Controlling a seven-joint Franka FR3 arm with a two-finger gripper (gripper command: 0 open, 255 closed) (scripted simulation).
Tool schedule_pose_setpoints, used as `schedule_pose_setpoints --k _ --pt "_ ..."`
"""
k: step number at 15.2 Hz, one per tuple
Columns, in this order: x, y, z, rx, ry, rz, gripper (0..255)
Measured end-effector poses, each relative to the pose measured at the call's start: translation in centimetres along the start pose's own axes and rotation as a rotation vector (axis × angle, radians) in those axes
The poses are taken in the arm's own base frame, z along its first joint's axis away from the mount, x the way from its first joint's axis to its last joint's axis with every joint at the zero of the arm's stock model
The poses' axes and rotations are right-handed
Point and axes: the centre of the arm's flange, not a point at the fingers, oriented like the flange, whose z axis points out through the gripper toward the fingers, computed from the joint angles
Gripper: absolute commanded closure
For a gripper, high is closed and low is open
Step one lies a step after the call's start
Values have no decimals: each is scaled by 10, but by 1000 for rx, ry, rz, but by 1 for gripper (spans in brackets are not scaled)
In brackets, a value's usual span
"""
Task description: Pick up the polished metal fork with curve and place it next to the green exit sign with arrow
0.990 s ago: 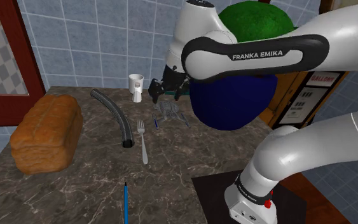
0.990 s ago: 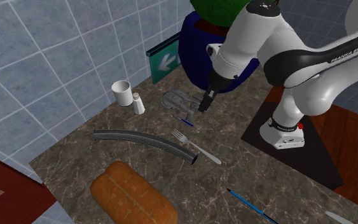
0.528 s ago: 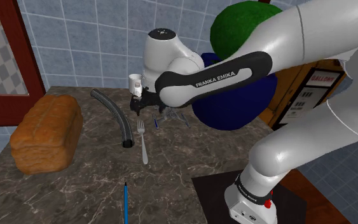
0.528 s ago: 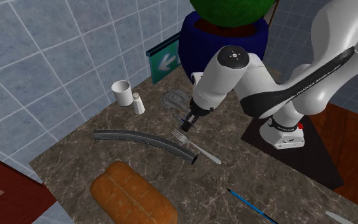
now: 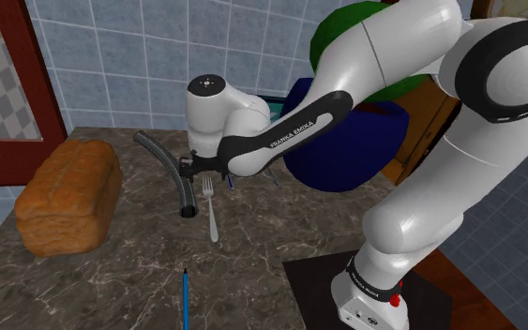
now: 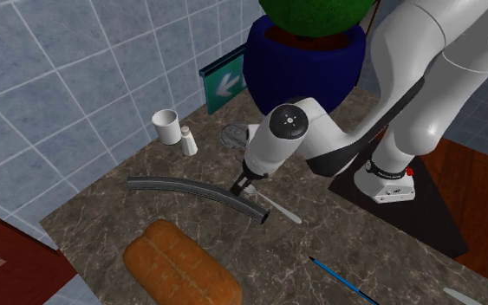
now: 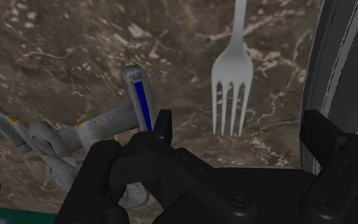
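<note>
From the shoulder view's left you have a brown bread loaf (image 5: 65, 197), then a dark curved tube (image 5: 170, 172), then your black gripper (image 5: 202, 175) low over the dark veined countertop (image 5: 280, 225). Its fingers stand wide apart and clasp nothing. The shiny silver metal fork (image 5: 211, 212) lies flat just beside the tube, with its tines at the fingertips but not touched by them. In the second exterior view, the green sign with a white arrow (image 6: 220, 80) stands beside the dark blue pot (image 6: 302, 65), well apart from the fork.

kitchen: tiled wall (image 5: 130, 56), marble counter (image 5: 271, 230), bread loaf (image 5: 67, 197)
</note>
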Motion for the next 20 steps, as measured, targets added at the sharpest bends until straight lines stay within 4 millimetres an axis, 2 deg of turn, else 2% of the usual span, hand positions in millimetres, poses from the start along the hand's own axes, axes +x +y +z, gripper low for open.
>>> schedule_pose_setpoints --k 5,11,12,20 --pt "7 0 23 -8 17 7 0" --pt "10 0 27 -1 16 17 0" --pt "10 2 26 1 17 20 255" --pt "7 8 28 6 9 15 255"
